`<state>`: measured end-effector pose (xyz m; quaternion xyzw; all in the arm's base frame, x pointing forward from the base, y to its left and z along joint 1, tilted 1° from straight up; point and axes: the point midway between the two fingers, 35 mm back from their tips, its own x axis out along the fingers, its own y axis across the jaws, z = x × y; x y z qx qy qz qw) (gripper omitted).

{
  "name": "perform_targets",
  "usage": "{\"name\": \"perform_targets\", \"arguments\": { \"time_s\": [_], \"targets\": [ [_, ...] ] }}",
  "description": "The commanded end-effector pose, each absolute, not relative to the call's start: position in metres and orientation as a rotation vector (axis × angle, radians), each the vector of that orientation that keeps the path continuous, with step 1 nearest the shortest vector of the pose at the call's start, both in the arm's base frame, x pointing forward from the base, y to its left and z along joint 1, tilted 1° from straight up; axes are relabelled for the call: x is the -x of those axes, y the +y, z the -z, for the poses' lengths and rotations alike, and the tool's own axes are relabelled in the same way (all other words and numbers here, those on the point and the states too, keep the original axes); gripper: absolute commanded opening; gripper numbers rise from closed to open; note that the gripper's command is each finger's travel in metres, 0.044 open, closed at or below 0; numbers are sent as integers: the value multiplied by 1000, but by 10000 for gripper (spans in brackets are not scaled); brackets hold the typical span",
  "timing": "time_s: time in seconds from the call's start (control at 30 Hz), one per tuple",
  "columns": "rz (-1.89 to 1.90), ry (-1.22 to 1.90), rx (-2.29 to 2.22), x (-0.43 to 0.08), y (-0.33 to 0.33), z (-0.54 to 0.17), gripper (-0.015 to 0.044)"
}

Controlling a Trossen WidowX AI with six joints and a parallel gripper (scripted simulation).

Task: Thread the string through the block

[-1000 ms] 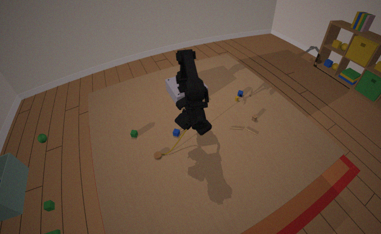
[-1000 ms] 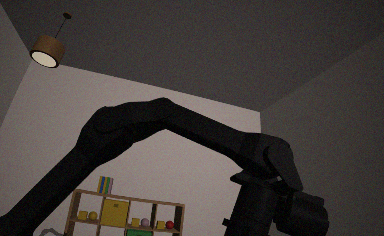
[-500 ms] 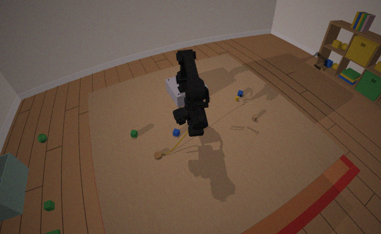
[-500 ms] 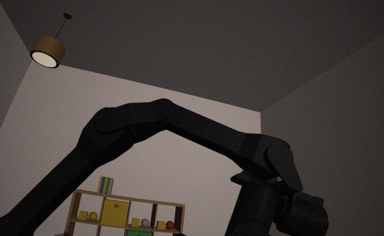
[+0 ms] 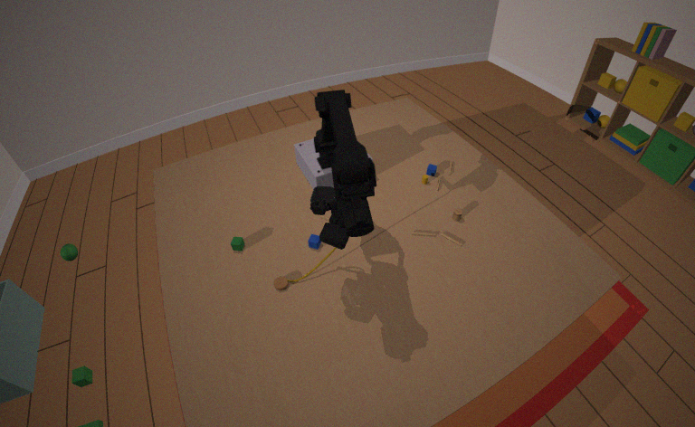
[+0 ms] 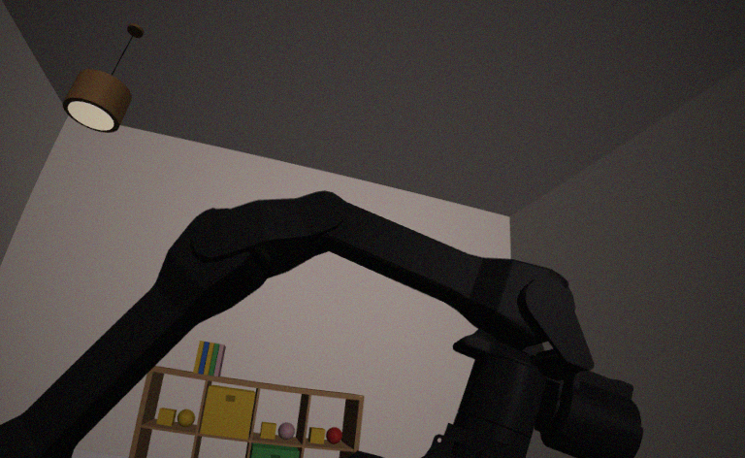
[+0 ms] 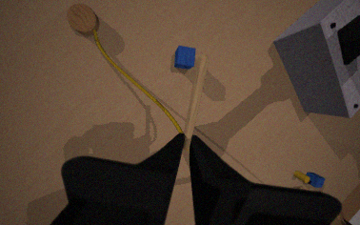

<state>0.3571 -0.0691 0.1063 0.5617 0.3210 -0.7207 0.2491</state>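
In the wrist view my gripper [image 7: 188,137] is shut on a pale wooden stick [image 7: 196,95], which sticks out beyond the fingertips, held above the table. The yellow string [image 7: 138,87] [image 5: 316,266] runs from the round wooden button [image 7: 82,18] [image 5: 280,283] up to the fingertips. The stick's end between the fingers is hidden. In the top view the arm hides my fingertips; the exterior view does not show them. A small upright wooden piece [image 5: 457,215] stands right of the arm; no hole can be made out, so I cannot tell whether it is the block.
Loose sticks [image 5: 425,232] [image 5: 452,238] lie on the right. A blue cube [image 5: 314,241] [image 7: 185,57] lies near the gripper, a green cube [image 5: 237,243] to the left. Another blue cube [image 5: 431,169] [image 7: 315,179] lies beside a yellow cylinder [image 5: 424,179] [image 7: 301,176]. A grey box [image 5: 308,156] [image 7: 305,62] is under the arm.
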Motion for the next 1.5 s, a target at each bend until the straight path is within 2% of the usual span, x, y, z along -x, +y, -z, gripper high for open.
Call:
{"name": "perform_targets", "arguments": {
  "time_s": [0.0,0.67,0.87,1.23,1.47],
  "targets": [
    [2063,753,-1594,-357,-69,-106,0],
    [2458,26,-1898,-358,-69,-106,0],
    [2456,24,-1897,-358,-69,-106,0],
    [2180,340,-1683,-366,-67,-106,0],
    [2158,362,-1665,-366,-66,-106,0]
  ]
}}
